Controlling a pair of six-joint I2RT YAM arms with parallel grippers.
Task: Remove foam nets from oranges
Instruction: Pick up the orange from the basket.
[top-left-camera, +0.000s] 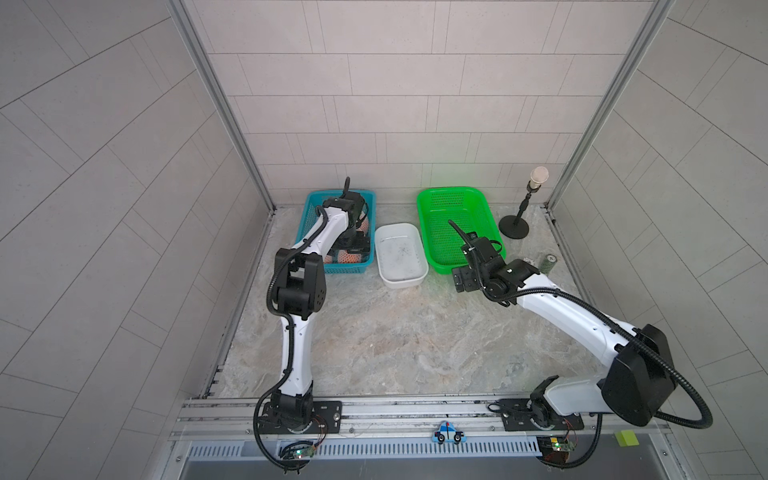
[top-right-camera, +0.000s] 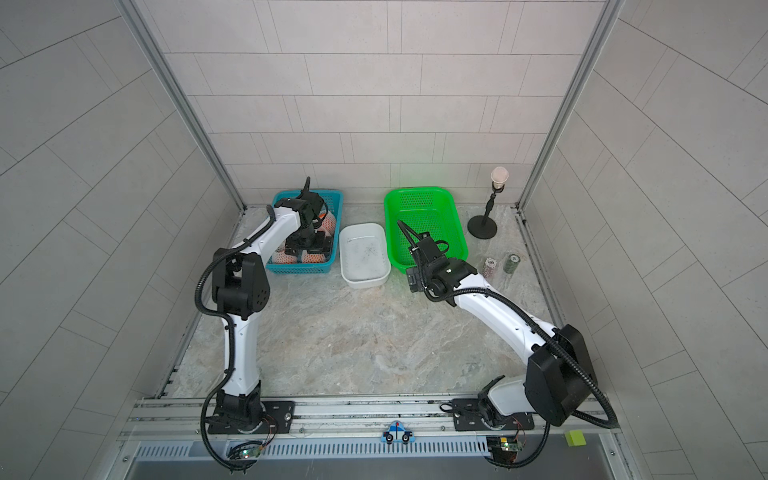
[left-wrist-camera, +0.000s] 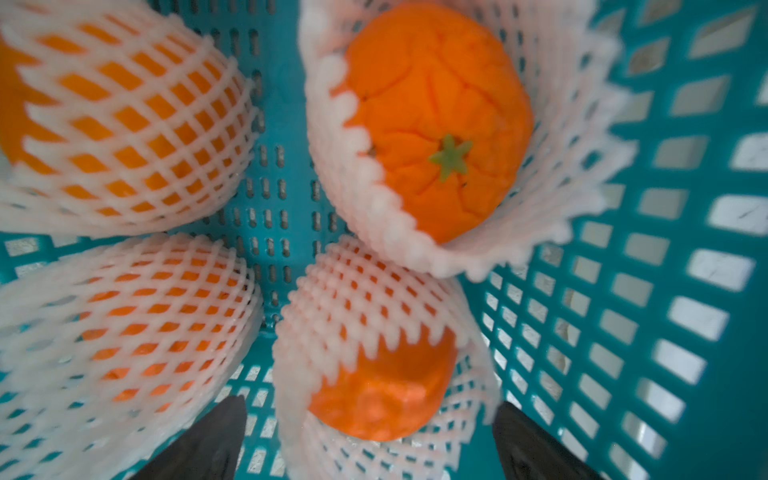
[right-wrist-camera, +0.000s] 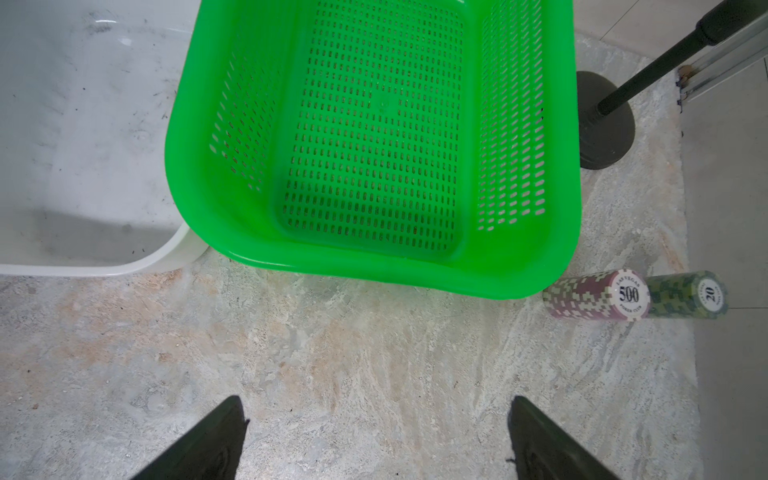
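Two arms are leaning over the marble table (top-left-camera: 395, 345) in both top views. The left gripper (top-left-camera: 353, 249) is hanging inside the blue basket (top-left-camera: 349, 269) at the back left, where the oranges (top-right-camera: 286, 257) are lying wrapped in their foam nets (top-right-camera: 314, 257). The right gripper (top-left-camera: 461, 281) is hanging over bare marble just in front of the green basket (top-left-camera: 422, 224). A white tub (top-left-camera: 401, 282) is standing between the two baskets; a black stand (top-left-camera: 514, 227) and two chip stacks (top-right-camera: 489, 268) are standing at the back right. In the left wrist view the left gripper's fingers (left-wrist-camera: 208, 444) are standing wide apart and are gripping nothing. One netted orange (left-wrist-camera: 382, 395) is lying between the two fingertips, its bare end showing out of the net's open mouth; whether the net is brushing a finger I cannot tell. Three more netted oranges are lying near it on the basket floor, and one (left-wrist-camera: 436, 124) is showing its green stem star. In the right wrist view the right gripper's fingers (right-wrist-camera: 199, 444) are also standing wide apart and are holding nothing, above the bare table. The green basket (right-wrist-camera: 374, 266) is lying just ahead, the tub (right-wrist-camera: 104, 266) beside it, and the purple and green chip stacks (right-wrist-camera: 594, 295) are standing just beside the basket's corner.
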